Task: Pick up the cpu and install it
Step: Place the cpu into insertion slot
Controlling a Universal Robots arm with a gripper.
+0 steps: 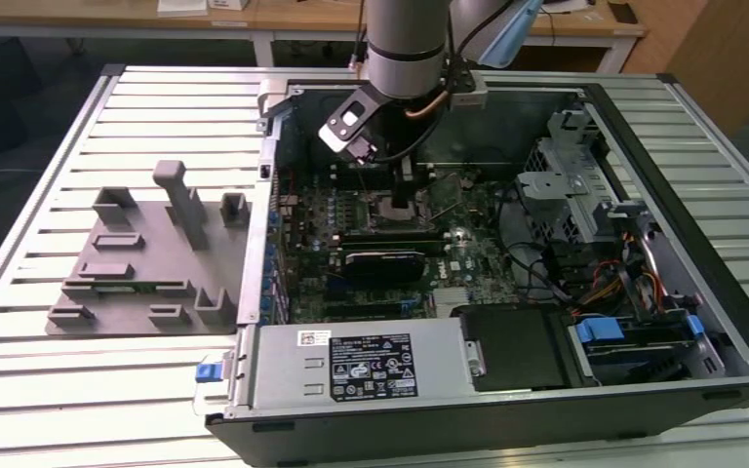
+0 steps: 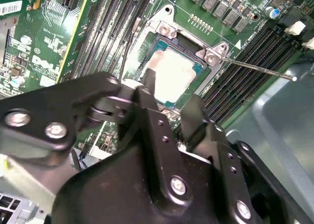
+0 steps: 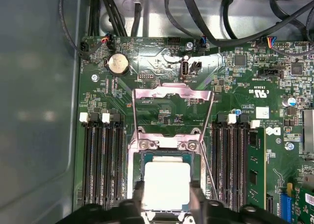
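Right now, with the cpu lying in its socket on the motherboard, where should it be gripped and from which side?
By two opposite thin edges, coming straight down from above. The cpu lies flat in the socket, metal top facing up, and the retention frame is swung open off it. The socket rim hugs its sides, so a sideways approach looks blocked.

A robotics lab or workshop: a slatted metal surface [image 1: 36, 390] carries an opened computer case [image 1: 479, 429] and a grey fixture tray [image 1: 140, 283] at nine o'clock, wooden desks [image 1: 296, 15] at twelve
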